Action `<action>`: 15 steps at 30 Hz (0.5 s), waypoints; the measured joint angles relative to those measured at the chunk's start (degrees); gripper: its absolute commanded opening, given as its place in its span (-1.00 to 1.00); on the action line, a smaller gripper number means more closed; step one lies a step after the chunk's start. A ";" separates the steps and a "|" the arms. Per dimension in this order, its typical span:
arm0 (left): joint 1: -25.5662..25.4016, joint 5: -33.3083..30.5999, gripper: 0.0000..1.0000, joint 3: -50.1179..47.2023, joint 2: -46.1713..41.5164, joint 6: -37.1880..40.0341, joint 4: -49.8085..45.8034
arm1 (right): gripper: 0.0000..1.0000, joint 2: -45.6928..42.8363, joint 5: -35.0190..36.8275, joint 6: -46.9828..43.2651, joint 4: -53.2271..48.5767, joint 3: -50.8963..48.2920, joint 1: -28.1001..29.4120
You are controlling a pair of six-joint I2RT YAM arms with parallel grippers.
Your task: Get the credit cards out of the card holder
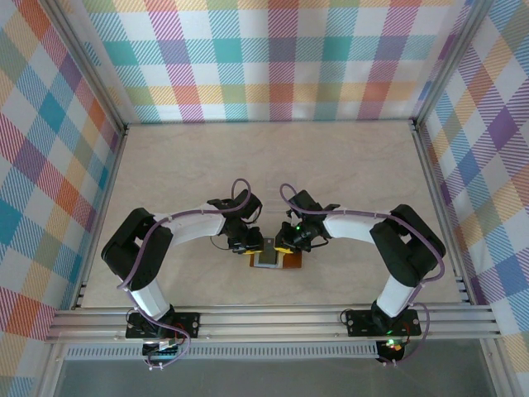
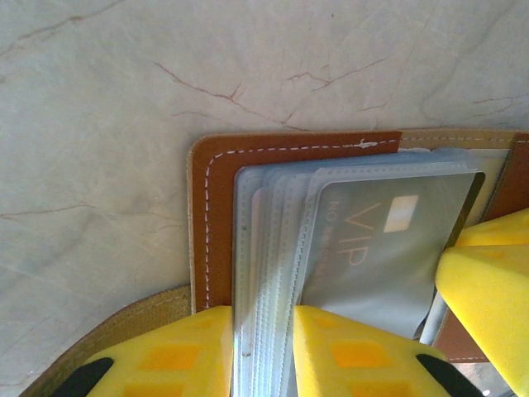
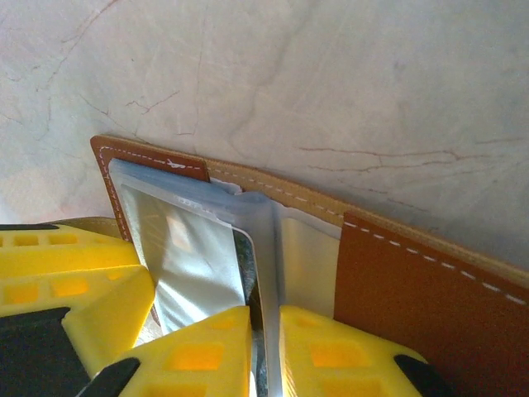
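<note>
Left end effector (image 2: 263, 318) clenched on clear sleeves of reddish-brown leather card holder (image 2: 216, 215), right end effector (image 3: 264, 318) partly open around grey rectangular credit card's (image 2: 388, 248) sleeve, by tabletop's (image 1: 331, 165) near edge; no cards out yet.

The card holder (image 1: 289, 264) lies open on the pale marbled table (image 1: 273, 165).

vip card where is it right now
Left wrist view: the VIP card sits inside a clear pocket of the open card holder, right of centre.
</note>
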 measured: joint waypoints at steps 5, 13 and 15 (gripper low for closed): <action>-0.02 -0.28 -0.50 0.00 -0.02 0.00 -0.07 | -0.73 -0.94 2.38 -0.22 -1.79 0.35 0.33; -0.07 -0.39 -0.50 0.00 -0.02 0.00 -0.07 | -0.69 -2.12 4.35 -0.35 -4.07 0.35 0.31; -0.07 -0.39 -0.49 0.00 -0.04 0.00 -0.07 | -0.61 -2.14 4.28 -0.31 -4.07 0.35 0.31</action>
